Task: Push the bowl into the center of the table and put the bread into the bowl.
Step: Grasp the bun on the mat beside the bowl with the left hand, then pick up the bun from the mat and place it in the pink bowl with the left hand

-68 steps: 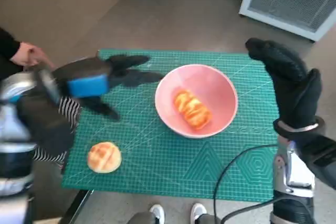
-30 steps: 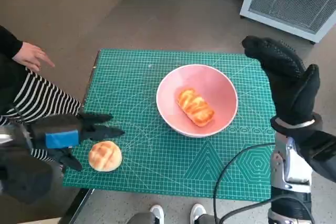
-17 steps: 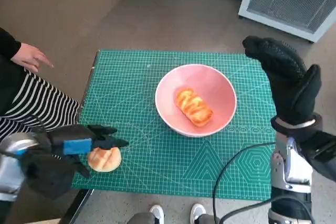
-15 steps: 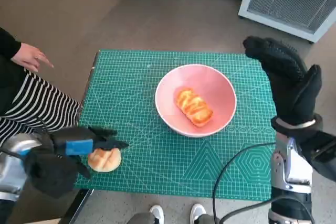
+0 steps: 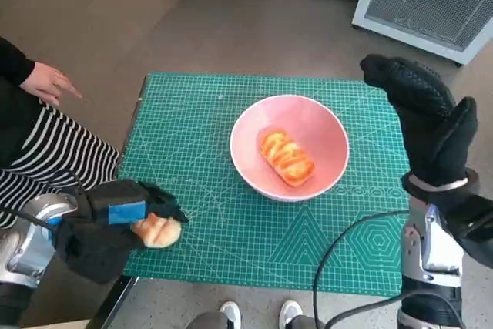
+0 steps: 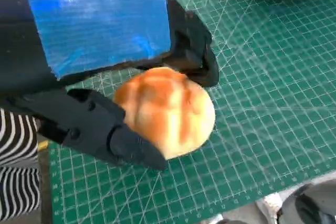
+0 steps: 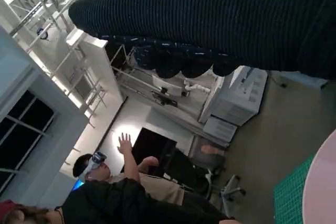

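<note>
Green mat (image 5: 231, 244), no legible writing — left hand (image 5: 115, 217) grips bun (image 6: 165, 111)

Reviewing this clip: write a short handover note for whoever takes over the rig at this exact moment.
Left hand: fingers closed around the round bun at the near left corner of the green mat; whether the bun is off the mat yet, I cannot tell.
Right hand: raised by the mat's right edge, fingers apart, holding nothing.
Pink bowl: roughly at the table's centre, so the push looks done. One glazed bread already lies in it.
Left to do: carry the bun over to the bowl and release it inside.
A person's hand is close to the left side.
</note>
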You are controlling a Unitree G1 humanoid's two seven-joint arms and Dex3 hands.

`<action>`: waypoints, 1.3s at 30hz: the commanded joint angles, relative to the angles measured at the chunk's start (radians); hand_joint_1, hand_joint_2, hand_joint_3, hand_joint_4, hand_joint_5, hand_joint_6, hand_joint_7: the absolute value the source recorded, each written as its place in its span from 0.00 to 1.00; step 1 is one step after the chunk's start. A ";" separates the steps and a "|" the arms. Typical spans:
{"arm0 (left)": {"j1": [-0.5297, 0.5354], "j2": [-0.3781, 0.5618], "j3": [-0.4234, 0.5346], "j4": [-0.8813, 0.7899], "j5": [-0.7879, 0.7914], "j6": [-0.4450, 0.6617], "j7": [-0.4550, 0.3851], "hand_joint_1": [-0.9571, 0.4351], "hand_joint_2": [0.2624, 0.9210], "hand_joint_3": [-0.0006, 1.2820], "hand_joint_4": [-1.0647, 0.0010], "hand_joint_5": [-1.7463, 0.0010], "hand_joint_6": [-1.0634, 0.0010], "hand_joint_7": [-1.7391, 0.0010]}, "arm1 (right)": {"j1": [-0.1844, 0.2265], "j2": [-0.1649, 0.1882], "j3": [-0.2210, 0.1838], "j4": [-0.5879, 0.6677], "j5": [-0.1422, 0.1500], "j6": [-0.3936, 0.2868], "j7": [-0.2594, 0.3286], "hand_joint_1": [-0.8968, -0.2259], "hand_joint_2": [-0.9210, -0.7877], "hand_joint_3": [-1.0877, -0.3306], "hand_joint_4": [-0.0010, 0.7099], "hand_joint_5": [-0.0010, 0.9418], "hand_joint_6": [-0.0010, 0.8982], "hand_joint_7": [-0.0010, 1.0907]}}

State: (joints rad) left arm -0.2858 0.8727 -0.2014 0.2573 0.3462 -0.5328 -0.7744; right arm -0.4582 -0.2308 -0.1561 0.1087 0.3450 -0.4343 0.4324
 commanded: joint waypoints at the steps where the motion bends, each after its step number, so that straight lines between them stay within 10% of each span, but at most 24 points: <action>1: 0.009 0.021 -0.009 -0.023 0.001 -0.010 -0.016 0.68 0.98 0.10 0.41 0.28 0.43 0.35 | 0.021 -0.009 -0.005 -0.001 -0.023 0.004 -0.005 0.32 0.00 0.56 0.21 0.00 0.07 0.41; 14: -0.104 0.056 0.089 -0.297 -0.198 0.113 -0.136 0.69 1.00 0.09 0.46 0.25 0.40 0.34 | 0.004 -0.015 -0.010 0.015 -0.027 -0.001 -0.001 0.31 0.00 0.56 0.19 0.00 0.07 0.41; 39: -0.742 -0.441 -0.021 0.034 -0.126 0.082 0.170 0.69 0.99 0.05 0.39 0.33 0.37 0.33 | 0.010 -0.005 -0.007 0.039 -0.031 -0.024 -0.001 0.30 0.00 0.56 0.19 0.00 0.07 0.41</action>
State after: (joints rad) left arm -0.9737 0.4727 -0.1880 0.2165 0.1864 -0.4446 -0.6220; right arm -0.4693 -0.2360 -0.1619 0.1384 0.3234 -0.4605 0.4313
